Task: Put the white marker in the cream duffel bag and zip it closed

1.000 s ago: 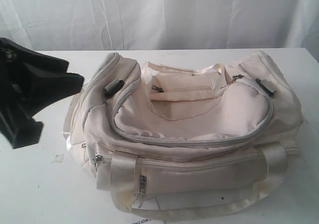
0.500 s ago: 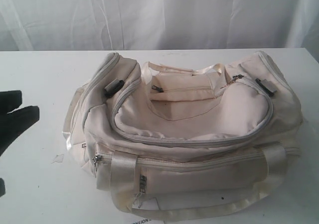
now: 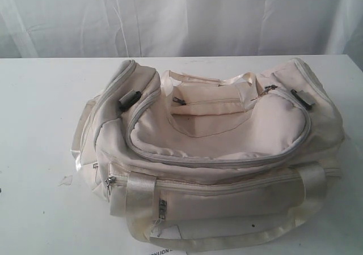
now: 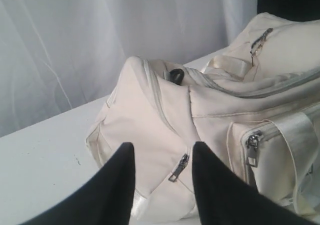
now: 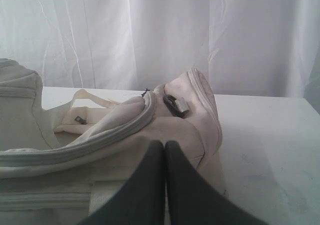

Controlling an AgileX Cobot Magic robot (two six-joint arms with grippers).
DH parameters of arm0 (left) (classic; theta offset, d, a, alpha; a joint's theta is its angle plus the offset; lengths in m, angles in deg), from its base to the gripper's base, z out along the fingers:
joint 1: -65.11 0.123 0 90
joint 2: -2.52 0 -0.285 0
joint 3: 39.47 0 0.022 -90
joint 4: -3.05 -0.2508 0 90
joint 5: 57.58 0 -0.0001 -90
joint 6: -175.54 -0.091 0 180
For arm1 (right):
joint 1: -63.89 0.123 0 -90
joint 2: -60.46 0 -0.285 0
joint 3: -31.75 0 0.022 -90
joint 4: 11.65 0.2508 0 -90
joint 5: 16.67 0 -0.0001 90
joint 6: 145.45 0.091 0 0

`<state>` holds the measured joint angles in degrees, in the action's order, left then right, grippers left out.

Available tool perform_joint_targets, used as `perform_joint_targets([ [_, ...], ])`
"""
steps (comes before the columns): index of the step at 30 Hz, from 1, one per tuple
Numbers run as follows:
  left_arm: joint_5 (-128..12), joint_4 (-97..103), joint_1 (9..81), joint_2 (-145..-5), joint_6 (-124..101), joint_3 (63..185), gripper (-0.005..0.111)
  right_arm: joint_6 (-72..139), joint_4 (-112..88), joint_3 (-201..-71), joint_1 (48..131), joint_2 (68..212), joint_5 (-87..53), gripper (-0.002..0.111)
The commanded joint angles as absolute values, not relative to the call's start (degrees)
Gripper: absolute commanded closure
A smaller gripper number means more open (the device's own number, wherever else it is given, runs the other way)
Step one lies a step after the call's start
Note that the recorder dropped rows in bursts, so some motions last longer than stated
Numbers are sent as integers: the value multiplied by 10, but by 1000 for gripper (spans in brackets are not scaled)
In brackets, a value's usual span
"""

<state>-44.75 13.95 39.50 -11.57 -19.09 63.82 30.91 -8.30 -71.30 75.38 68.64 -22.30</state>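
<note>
My left tool (image 4: 163,150) is apart, right tool (image 5: 164,145) together, both empty; the cream duffel bag (image 3: 221,133) ahead looks unzipped, white marker unseen. Next I'd zip the bag.

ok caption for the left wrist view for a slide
Open left gripper facing the end of the cream duffel bag on a white table.

The left end effector (image 4: 162,149) and right end effector (image 5: 164,145) show plain black fingers (image 4: 114,190) (tapered, round-tipped).

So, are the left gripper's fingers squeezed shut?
No, the left gripper is open, with the cream duffel bag showing through the gap.
</note>
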Motion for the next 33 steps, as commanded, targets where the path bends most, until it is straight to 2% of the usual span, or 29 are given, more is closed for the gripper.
perform_joint_targets([
  [1, -460, 143, 420, -72, -179, 633, 64, 310, -87, -710, 751, 682, -218, 108],
  [6, -517, 143, 446, -53, -160, 633, 64, 310, -87, -710, 751, 682, -218, 108],
  [14, -517, 143, 470, -53, -157, 633, 64, 310, -87, -710, 751, 682, -218, 108],
  [33, -512, 144, 471, -53, -147, 633, 64, 310, -87, -710, 751, 682, -218, 108],
])
